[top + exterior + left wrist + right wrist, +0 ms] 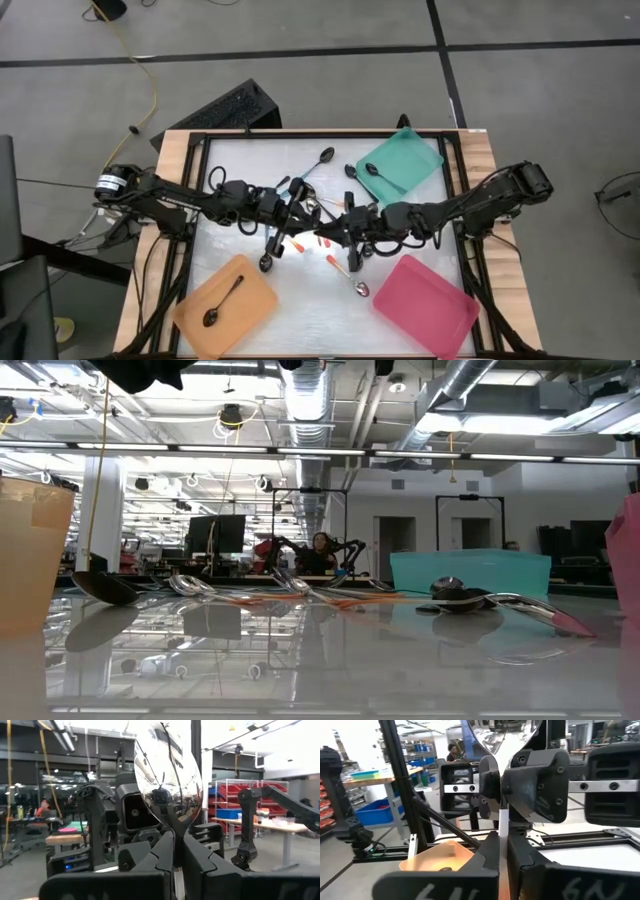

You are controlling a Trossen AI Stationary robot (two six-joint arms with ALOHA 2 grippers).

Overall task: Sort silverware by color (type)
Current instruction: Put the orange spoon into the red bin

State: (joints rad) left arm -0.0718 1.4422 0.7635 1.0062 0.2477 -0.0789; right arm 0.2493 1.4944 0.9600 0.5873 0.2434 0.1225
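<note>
White tabletop (pixel 240 165) from above held scattered shiny metal spoons (pixel 325 157) mid-table, with both grippers meeting there: left gripper (pixel 297 205) and right gripper (pixel 352 225). An orange flat tray (pixel 262 300) and a teal flat tray (pixel 425 160) each carried a spoon; a pink flat tray (pixel 430 310) lay near. Left wrist view showed fingers (pixel 162 852) pinched narrow on a silver spoon (pixel 167 775). Right wrist view showed fingers (pixel 487 857) closed on that spoon's pale handle (pixel 503 822).

Two dark arms meeting mid-table, left gripper (pixel 292 205) and right gripper (pixel 340 232) close together, spoons scattered between them, one spoon (pixel 222 302) on orange tray (pixel 250 310), one dark spoon (pixel 378 175) on teal tray (pixel 415 152), pink tray (pixel 425 305).
</note>
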